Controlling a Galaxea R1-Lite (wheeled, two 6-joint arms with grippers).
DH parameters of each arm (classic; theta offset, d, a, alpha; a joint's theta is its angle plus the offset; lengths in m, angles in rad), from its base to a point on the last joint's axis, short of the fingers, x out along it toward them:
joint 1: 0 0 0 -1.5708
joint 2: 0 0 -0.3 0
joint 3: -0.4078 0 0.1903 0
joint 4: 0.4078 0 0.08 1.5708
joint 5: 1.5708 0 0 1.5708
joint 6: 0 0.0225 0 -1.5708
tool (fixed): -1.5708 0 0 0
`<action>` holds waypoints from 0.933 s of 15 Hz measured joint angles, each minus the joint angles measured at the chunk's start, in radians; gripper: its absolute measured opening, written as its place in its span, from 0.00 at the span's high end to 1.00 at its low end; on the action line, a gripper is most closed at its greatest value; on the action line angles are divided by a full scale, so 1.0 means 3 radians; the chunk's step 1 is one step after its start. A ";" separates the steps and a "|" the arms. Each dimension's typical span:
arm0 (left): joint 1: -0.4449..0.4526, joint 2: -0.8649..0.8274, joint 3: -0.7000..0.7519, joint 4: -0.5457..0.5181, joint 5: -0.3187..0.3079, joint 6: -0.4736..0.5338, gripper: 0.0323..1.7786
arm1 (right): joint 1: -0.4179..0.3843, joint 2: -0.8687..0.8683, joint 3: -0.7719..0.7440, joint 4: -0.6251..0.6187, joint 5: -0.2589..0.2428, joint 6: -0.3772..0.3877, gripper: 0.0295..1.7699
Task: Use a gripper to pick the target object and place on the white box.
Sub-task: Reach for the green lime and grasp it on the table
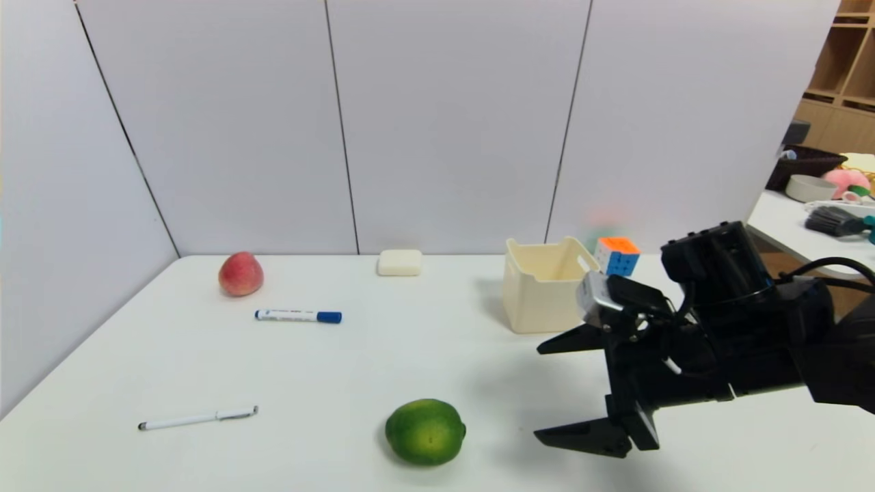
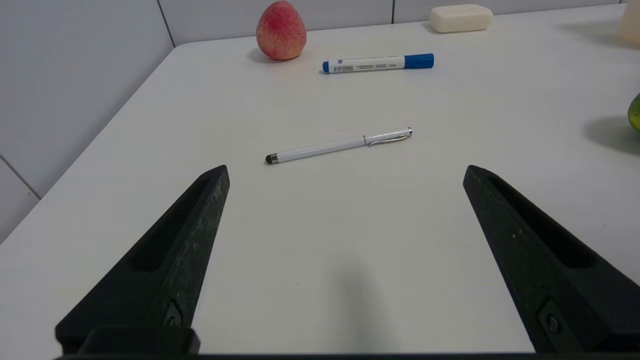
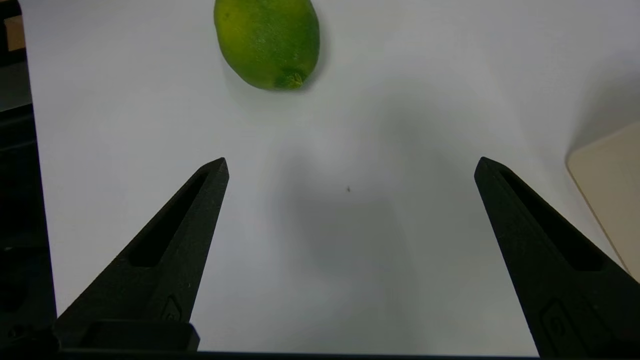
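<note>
One green lime [image 1: 425, 432] on white table [image 1: 307, 369], open right tool [image 1: 541, 392] nearby

Lime [image 1: 425, 432] green, yellowish patch; box [image 1: 543, 287] cream; peach [image 1: 240, 274] red-pink, speckled yellow; marker [image 1: 298, 316] white, blue cap.

Back wall: pale panels [image 1: 451, 123] with thin dark seams
Left wall: plain pale panel [image 1: 75, 225], angled along the table's left edge
Table: smooth white top [image 1: 307, 376]
Far right: wooden shelving [image 1: 847, 61] behind a white side table [image 1: 776, 222]
Light: soft, with faint shadows on the white top
</note>
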 joint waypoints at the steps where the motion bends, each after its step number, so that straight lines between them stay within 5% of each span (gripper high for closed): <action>1: 0.0000 0.0000 0.0000 0.0001 -0.0001 -0.0001 0.05 | 0.0073 0.0084 -0.0062 -0.0023 0.0009 0.0012 0.04; 8: 0.0001 0.0000 0.0000 0.0000 0.0000 0.0000 0.05 | 0.0499 0.0574 -0.0233 -0.0561 0.0109 0.0033 0.04; 14: 0.0001 0.0000 0.0000 0.0000 0.0000 0.0000 0.05 | 0.0738 0.0812 -0.0372 -0.0579 0.0106 0.0126 0.04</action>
